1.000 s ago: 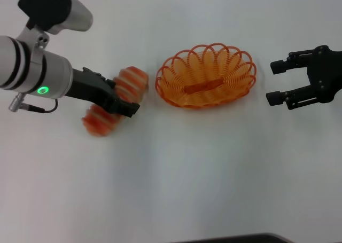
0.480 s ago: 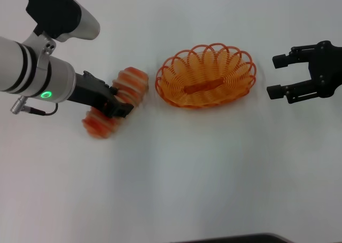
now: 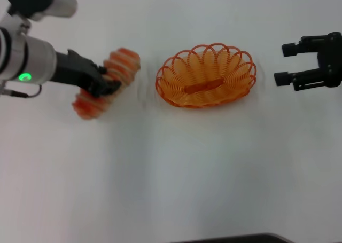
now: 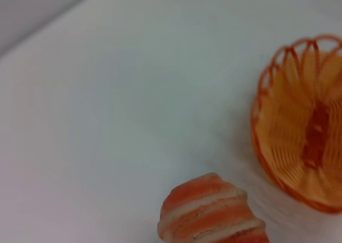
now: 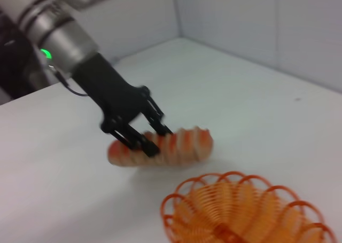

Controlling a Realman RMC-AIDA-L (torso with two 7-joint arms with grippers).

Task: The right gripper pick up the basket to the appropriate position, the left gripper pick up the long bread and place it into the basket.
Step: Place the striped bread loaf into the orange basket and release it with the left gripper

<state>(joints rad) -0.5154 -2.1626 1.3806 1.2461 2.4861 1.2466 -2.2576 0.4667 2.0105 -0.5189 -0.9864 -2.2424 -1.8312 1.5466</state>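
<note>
My left gripper [image 3: 107, 87] is shut across the middle of the long bread [image 3: 124, 61], an orange-brown loaf with cream ridges, lying at a slant left of the basket. The right wrist view shows the gripper [image 5: 157, 140] pinching the bread [image 5: 184, 144], which seems a little above the table. One end of the bread [image 4: 211, 211] shows in the left wrist view. The orange wire basket [image 3: 235, 67] stands empty at the table's middle and also shows in the wrist views [image 4: 278, 120] [image 5: 214, 211]. My right gripper [image 3: 284, 64] is open and empty, right of the basket and apart from it.
The white table [image 3: 176, 168] carries only the basket and the bread. A dark edge [image 3: 235, 238] runs along the near side. Pale walls [image 5: 240, 18] stand behind the table's far side.
My left gripper has moved left and farther back with the long bread in it, away from the basket. My right gripper has drawn back to the right, away from the basket.
</note>
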